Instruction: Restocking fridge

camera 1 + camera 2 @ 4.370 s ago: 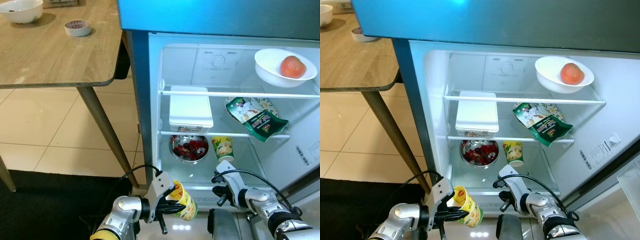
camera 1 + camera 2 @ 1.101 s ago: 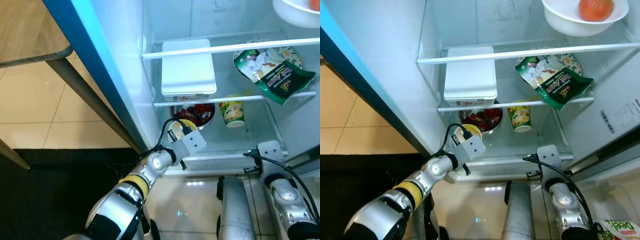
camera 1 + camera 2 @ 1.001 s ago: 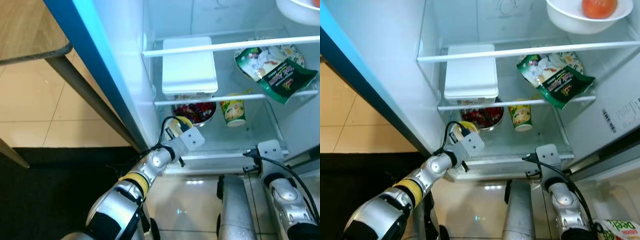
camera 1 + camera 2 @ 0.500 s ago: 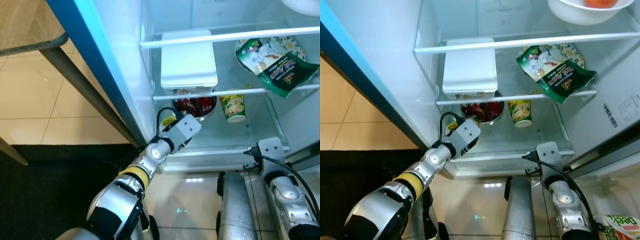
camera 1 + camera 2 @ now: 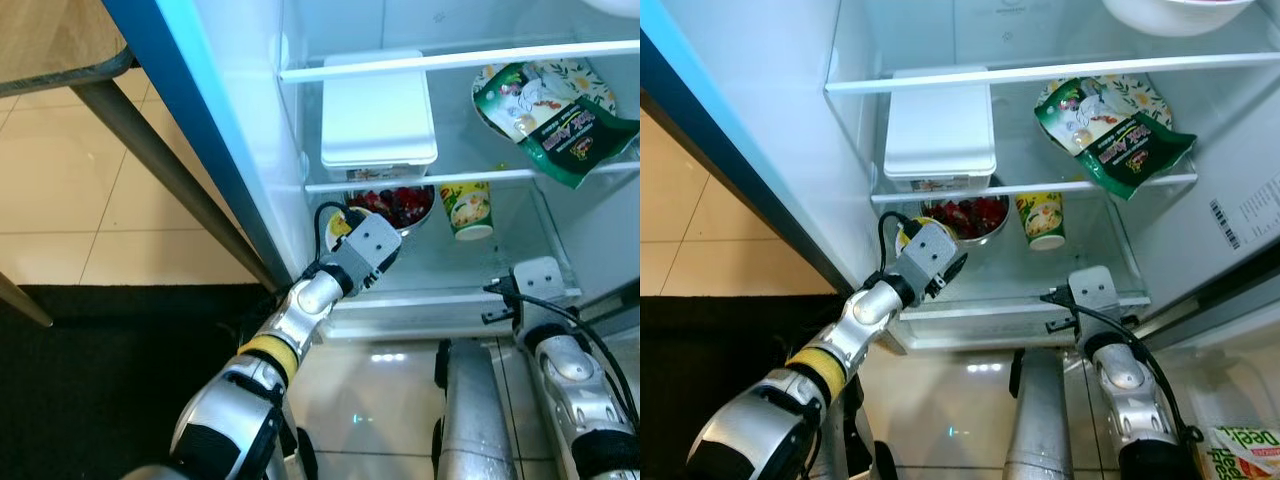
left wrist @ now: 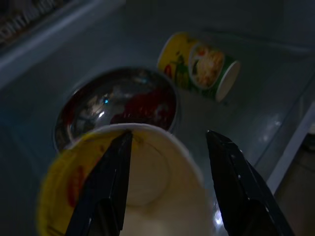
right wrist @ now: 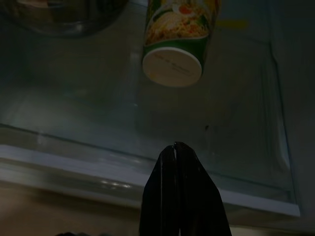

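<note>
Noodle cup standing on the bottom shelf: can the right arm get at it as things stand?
Probably yes. The right pincer, shut and empty, sits at the shelf's front edge facing the noodle cup, with bare glass shelf between them. It would need to open first.

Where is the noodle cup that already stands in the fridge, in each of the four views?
Left eye view: noodle cup on the bottom shelf, right of the steel bowl.
Right eye view: same shelf, centre.
Left wrist view: upper part, beyond the bowl.
Right wrist view: top, base facing the camera.
Shared landmark: the steel bowl, beside the cup.
</note>
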{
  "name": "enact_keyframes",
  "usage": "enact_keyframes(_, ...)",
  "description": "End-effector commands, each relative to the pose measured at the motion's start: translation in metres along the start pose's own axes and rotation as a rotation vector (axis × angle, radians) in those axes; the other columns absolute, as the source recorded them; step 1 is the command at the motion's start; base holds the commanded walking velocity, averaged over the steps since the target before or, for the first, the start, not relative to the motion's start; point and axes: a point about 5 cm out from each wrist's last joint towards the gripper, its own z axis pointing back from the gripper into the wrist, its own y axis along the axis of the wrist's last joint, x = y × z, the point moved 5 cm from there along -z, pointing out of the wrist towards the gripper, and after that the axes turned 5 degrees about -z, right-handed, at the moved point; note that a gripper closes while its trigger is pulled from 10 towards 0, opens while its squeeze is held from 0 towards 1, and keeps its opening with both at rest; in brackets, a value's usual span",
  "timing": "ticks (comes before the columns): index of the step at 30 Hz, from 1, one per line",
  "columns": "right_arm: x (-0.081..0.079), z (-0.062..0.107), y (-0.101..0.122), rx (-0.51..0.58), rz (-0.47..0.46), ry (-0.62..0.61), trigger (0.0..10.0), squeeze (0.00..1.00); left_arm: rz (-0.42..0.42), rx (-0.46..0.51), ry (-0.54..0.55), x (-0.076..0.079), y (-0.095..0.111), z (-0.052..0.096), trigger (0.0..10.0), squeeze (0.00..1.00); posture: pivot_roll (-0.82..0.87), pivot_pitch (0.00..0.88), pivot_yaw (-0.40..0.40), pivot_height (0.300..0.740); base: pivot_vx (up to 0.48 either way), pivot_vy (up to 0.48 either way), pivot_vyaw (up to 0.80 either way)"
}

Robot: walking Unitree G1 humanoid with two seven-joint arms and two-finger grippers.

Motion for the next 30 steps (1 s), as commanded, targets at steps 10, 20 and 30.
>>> enact_keyframes(10, -0.005, -0.010, 0.004, 0.003, -0.033, 0.024, 10.0, 0.00, -0.029, 0.119, -0.039, 0.012, 0.017, 0.012, 10.0, 0.00, -0.05, 0.264, 0.067, 0.427, 0.000, 0.000, 0.00)
enact_keyframes(20, -0.008, -0.019, 0.014, 0.024, -0.040, 0.036, 10.0, 0.00, -0.022, 0.129, -0.029, 0.013, 0.018, 0.018, 10.0, 0.00, -0.04, 0.225, 0.061, 0.427, 0.000, 0.000, 0.00)
enact_keyframes(30, -0.027, -0.025, 0.020, 0.037, -0.066, 0.163, 10.0, 0.00, 0.104, 0.159, -0.152, 0.043, 0.021, 0.034, 10.0, 0.00, -0.03, 0.193, 0.056, 0.427, 0.000, 0.000, 0.00)
